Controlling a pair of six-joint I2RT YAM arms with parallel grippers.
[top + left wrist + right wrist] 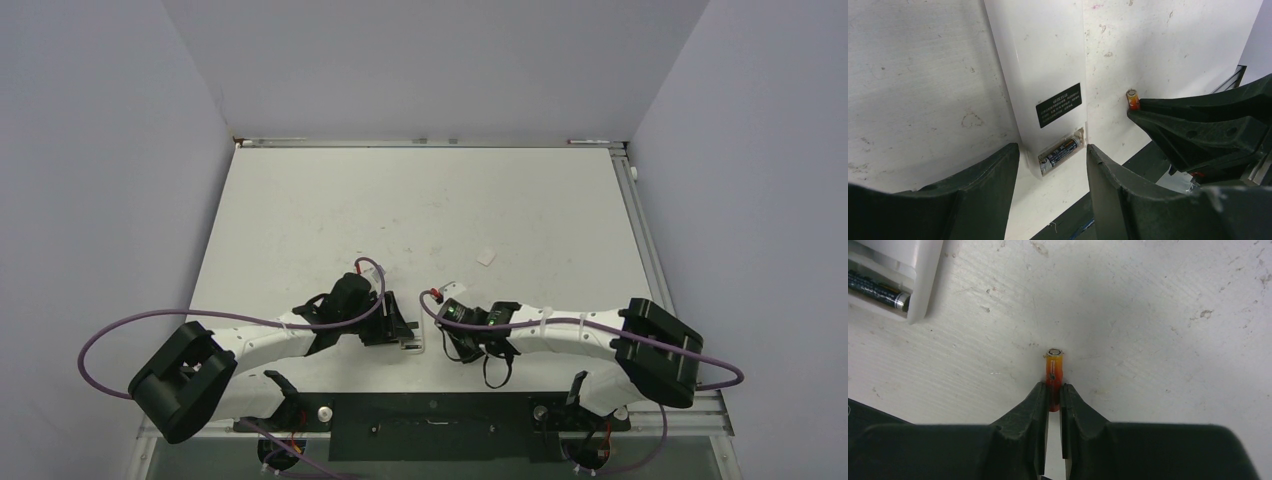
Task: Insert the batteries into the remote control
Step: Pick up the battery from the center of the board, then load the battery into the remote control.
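Clamping the red battery by one end, the right gripper sits just right of the open bay in the remote.

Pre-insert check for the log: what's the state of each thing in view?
White rectangular remote control: back face up, battery bay open, one battery in it.
Black cylindrical battery: seated in the bay.
Red-orange cylindrical battery: held by right gripper, outside the remote.
Small flat white square piece: lying loose, apart from remote.
Left gripper: closed on remote's sides.
Right gripper: shut on red-orange battery.
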